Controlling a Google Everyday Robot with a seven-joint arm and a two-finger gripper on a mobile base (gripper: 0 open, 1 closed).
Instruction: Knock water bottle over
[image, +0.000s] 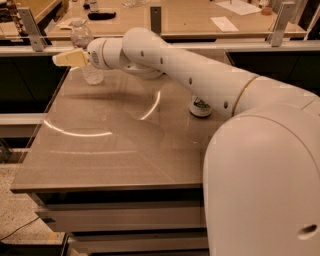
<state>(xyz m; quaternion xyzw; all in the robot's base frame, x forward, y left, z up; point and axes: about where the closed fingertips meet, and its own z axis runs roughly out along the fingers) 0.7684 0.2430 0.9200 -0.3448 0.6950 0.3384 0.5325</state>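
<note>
- The robot's white body (265, 190) is seen nearest, filling the near right of the view.
- A brown table (115, 150) is spread out ahead of it. Curved light reflections are noted on its surface.
- A green-and-white soda can (201, 107) is found upright at the right middle of the table, partly hidden beneath the arm (190, 75). It is no part of the task.
- The arm is stretched from the right across to the table's far left corner.
- The gripper (69, 58) is held at the far left, above the table surface, with its tan fingers (75, 56) pointing left. The fingers are set wide apart, and nothing is held between them.
- The water bottle (82, 37) is standing upright near the far left corner, its long axis vertical and its cap uppermost. Its middle is covered by the wrist and gripper, which are set on its near side at about mid-height. The fingertips are carried past its left edge.
- Contact between gripper and bottle cannot be confirmed.
- The coming move is judged to turn on this: the bottle lies just behind and slightly right of the fingers, so a sideways or away-going push at that height is expected to tip it.
- The bottle is judged not yet knocked over.
- A far bench (190, 22) with a paper sheet (224, 23) is noted beyond.
</note>
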